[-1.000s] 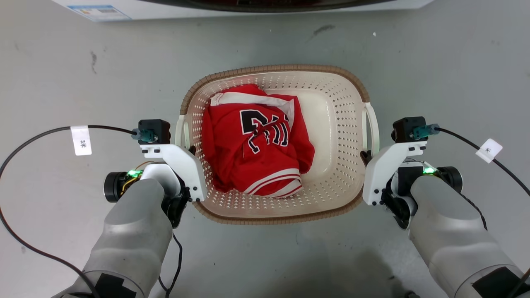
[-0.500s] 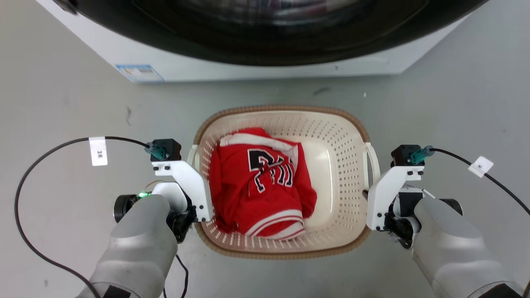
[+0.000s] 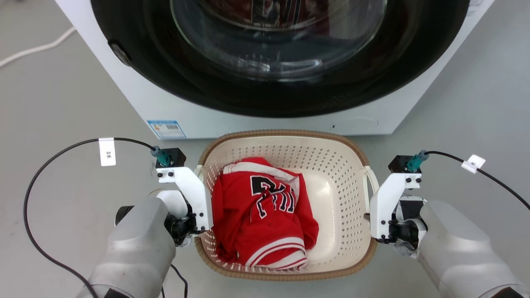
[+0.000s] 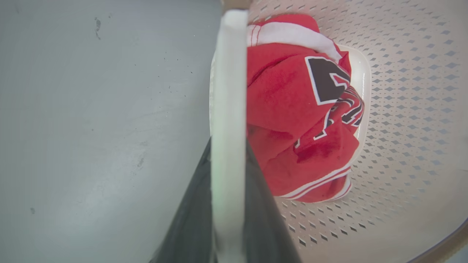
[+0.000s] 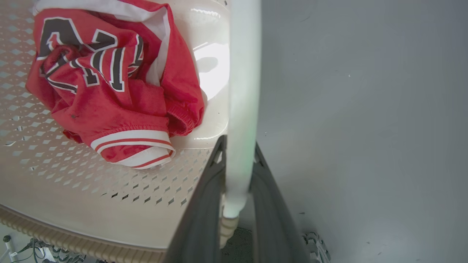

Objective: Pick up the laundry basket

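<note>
Cream plastic laundry basket (image 3: 343, 198) is seeming light, slightly flexible; left gripper (image 4: 227, 146) and right gripper (image 5: 238, 142) are clamping its side handles (image 4: 226, 73).

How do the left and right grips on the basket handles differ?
Left gripper has the red jersey bunched beside its handle; right gripper has bare laundry basket floor beside its own. The right gripper's fingers sit at its handle's end by the brown rim; the left gripper's sit along the handle's run. Both are shut on white handles.
</note>
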Tool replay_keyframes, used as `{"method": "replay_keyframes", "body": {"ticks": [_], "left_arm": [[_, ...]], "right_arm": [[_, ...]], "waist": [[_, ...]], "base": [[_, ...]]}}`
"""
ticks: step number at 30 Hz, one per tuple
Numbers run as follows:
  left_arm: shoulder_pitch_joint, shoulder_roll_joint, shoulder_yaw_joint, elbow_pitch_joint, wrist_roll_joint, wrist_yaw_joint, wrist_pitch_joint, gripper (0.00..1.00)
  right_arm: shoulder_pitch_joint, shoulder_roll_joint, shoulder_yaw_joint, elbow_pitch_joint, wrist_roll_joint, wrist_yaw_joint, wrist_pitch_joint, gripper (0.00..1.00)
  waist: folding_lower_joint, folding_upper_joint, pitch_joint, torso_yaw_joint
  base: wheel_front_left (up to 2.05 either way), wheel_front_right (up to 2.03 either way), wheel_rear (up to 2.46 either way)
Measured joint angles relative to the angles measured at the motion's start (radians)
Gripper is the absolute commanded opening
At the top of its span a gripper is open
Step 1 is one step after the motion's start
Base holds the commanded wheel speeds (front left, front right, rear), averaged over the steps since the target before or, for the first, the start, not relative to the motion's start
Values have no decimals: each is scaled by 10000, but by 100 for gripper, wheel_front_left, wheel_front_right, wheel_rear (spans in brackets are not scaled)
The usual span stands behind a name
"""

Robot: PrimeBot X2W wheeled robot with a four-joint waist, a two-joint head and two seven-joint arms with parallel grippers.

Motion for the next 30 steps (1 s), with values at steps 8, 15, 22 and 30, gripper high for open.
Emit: {"method": "replay_keyframes", "body": {"ticks": [8,15,22,30], "left_arm": [[224,77,-349,36,-445,0,838,0],[434,21,-598,113,-752,0,1384,0],[752,-61,-846,171,-1011,2,1802,0],[1002,-96,-1080,205,-1158,2,1791,0]], "right_arm": [[220,-52,295,-63,485,-2,1068,0],[360,-146,512,-13,731,-2,1622,0],[644,-180,729,92,905,-2,2006,0],[864,-182,907,140,1024,-2,2017,0]], "waist": [[-1,0,-977,71],[-1,0,-1610,159],[0,0,-2105,253],[0,0,-2463,283]], "base": [[0,0,0],[0,0,0],[0,0,0],[0,0,0]]}}
